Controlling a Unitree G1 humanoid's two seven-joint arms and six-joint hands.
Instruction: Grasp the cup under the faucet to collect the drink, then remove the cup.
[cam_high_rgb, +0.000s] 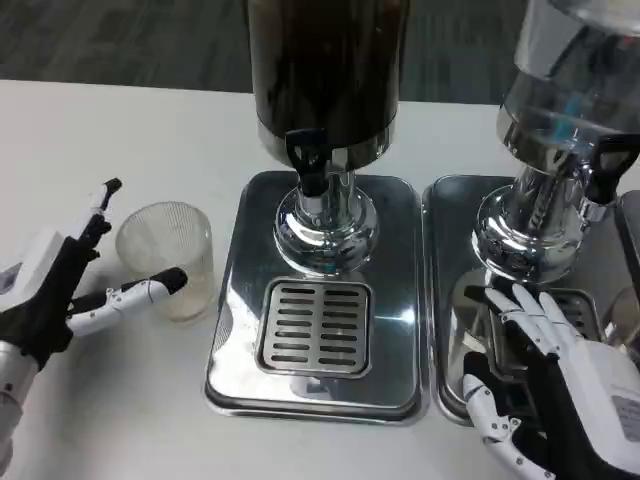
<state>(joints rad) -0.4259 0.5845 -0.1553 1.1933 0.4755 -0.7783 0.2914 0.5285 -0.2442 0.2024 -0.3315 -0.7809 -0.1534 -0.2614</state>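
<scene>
Cup (168, 256), near table's left edge: light, thin ribbed plastic, likely crushable; left hand (60, 300) fingers spread around it, grip mid-wall gently; right hand (560, 385) open.

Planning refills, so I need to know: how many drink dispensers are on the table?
2. The dark-filled dispenser stands at centre on its steel tray; the clear dispenser stands at the right edge, cropped by the frame. More may sit beyond the view.

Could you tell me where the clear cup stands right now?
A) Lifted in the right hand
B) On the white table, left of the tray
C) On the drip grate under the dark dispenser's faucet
B: the cup stands on the white table, left of the tray, by the left hand.
</scene>
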